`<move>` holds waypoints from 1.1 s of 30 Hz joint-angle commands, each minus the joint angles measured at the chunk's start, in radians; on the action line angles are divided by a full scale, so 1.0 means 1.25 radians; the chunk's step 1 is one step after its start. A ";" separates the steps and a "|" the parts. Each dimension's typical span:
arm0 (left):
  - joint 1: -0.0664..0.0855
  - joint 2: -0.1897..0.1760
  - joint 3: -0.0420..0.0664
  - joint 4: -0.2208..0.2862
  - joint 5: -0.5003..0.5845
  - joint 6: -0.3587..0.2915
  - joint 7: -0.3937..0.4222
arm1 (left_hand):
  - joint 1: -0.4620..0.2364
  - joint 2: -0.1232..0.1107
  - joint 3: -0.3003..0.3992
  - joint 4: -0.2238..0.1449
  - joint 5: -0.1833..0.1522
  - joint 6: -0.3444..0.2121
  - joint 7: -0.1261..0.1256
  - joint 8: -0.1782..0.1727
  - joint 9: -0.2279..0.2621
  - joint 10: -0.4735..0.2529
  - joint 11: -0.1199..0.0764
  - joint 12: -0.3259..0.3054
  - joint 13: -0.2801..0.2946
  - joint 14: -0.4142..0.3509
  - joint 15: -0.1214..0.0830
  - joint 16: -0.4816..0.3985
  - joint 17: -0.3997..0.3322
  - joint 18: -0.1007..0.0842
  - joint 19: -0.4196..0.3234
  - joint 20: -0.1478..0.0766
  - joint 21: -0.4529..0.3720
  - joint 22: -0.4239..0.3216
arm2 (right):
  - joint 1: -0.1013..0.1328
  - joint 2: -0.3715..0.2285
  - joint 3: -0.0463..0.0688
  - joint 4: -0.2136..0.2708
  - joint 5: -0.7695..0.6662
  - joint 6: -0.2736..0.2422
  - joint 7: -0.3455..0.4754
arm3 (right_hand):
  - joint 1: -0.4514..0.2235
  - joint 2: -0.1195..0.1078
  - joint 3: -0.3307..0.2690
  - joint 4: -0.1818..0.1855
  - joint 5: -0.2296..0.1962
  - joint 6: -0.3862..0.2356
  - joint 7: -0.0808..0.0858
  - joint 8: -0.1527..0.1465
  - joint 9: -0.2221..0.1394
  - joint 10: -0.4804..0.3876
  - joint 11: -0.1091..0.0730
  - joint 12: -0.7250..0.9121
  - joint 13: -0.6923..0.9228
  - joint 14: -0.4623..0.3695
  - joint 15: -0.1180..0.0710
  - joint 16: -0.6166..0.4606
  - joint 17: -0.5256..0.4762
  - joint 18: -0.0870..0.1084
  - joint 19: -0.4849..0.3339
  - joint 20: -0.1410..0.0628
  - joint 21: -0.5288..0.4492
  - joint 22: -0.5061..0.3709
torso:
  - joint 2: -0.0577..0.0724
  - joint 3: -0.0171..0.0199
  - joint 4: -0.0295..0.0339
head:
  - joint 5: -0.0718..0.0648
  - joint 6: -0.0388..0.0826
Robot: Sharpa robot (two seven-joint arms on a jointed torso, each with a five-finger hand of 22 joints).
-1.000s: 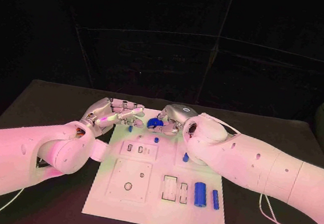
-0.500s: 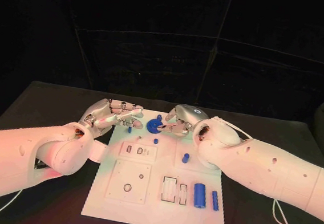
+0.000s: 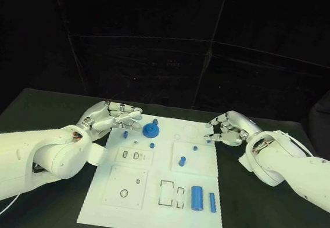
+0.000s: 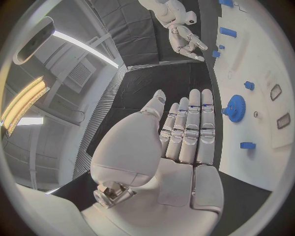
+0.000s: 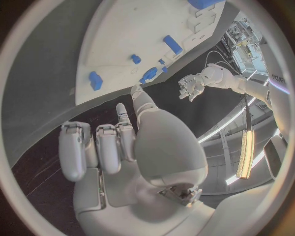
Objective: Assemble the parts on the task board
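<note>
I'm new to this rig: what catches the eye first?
The white task board in the middle of the black table, dotted with small blue parts. A blue gear stands near its far edge. The left hand and right hand flank that edge, both holding nothing.

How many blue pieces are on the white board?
7. A gear at the far end; three small pegs just nearer; one peg in the middle; a thick cylinder beside a thin cylinder nearest the robot. Tiny ones may be hidden.
</note>
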 commanded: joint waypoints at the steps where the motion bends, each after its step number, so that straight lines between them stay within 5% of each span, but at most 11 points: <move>1: 0.001 0.003 0.001 -0.002 0.001 0.013 0.008 | 0.004 0.006 0.003 -0.005 -0.001 0.007 0.000 -0.004 0.000 0.010 -0.001 -0.004 0.000 0.006 -0.001 -0.003 0.002 0.011 0.004 -0.001 -0.003 -0.001 | 0.001 -0.012 0.000 -0.011 0.024 0.033 0.080 | 0.009 -0.004 -0.002 -0.009 0.008 0.007 -0.001 0.002 0.000 0.006 -0.007 -0.007 0.110 0.057 -0.008 -0.001 0.081 -0.003 0.014 -0.007 -0.005 0.087 | -0.002 0.0046 -0.0096 | -0.004 0.000; 6: 0.001 0.008 0.000 -0.008 0.001 0.014 0.009 | 0.004 0.006 0.003 -0.006 -0.001 0.008 -0.001 -0.004 0.000 0.012 -0.002 -0.004 0.000 0.007 -0.001 -0.004 0.003 0.011 0.004 -0.001 -0.003 -0.001 | 0.000 -0.016 0.000 -0.038 0.003 0.035 0.090 | 0.009 -0.008 -0.007 -0.020 0.020 -0.025 0.001 -0.013 -0.005 -0.002 -0.006 -0.020 0.100 0.057 -0.007 -0.002 0.082 -0.002 0.010 -0.008 -0.008 0.081 | 0.000 0.0098 -0.0111 | -0.007 0.002; 14: 0.000 0.013 0.000 -0.015 0.001 0.015 0.009 | 0.004 0.006 0.004 -0.007 -0.001 0.009 -0.002 -0.004 0.000 0.013 -0.002 -0.005 0.000 0.007 -0.001 -0.004 0.003 0.011 0.005 -0.001 -0.003 -0.001 | -0.009 0.002 0.000 -0.073 -0.012 0.030 0.079 | 0.006 -0.006 -0.008 -0.022 0.021 -0.037 0.003 -0.014 -0.005 -0.003 -0.005 -0.022 0.099 0.058 -0.006 -0.001 0.084 -0.002 0.010 -0.008 -0.009 0.081 | 0.000 0.0061 -0.0054 | -0.012 -0.001; 21: 0.000 0.014 0.000 -0.017 0.001 0.014 0.009 | 0.004 0.006 0.004 -0.007 -0.001 0.009 -0.002 -0.004 0.000 0.013 -0.002 -0.005 0.000 0.007 -0.001 -0.004 0.003 0.011 0.005 -0.001 -0.003 -0.001 | -0.022 0.022 0.000 -0.093 -0.016 0.024 0.064 | 0.015 0.002 -0.002 -0.033 0.020 -0.040 0.004 -0.011 -0.004 -0.001 -0.004 -0.020 0.100 0.058 -0.005 -0.001 0.086 -0.001 0.010 -0.008 -0.009 0.081 | 0.003 0.0104 -0.0041 | -0.010 -0.008; 33: -0.001 0.016 -0.001 -0.020 0.001 0.012 0.007 | 0.004 0.006 0.004 -0.007 -0.001 0.009 -0.002 -0.004 0.000 0.013 -0.002 -0.005 0.000 0.007 -0.001 -0.004 0.003 0.011 0.005 -0.001 -0.003 -0.001 | -0.035 0.048 0.000 -0.121 -0.027 0.031 0.052 | 0.021 0.012 0.005 -0.046 0.013 -0.026 0.000 -0.006 -0.001 0.001 -0.007 -0.017 0.103 0.059 -0.008 -0.001 0.088 -0.002 0.010 -0.009 -0.009 0.081 | 0.003 0.0117 -0.0045 | -0.007 -0.012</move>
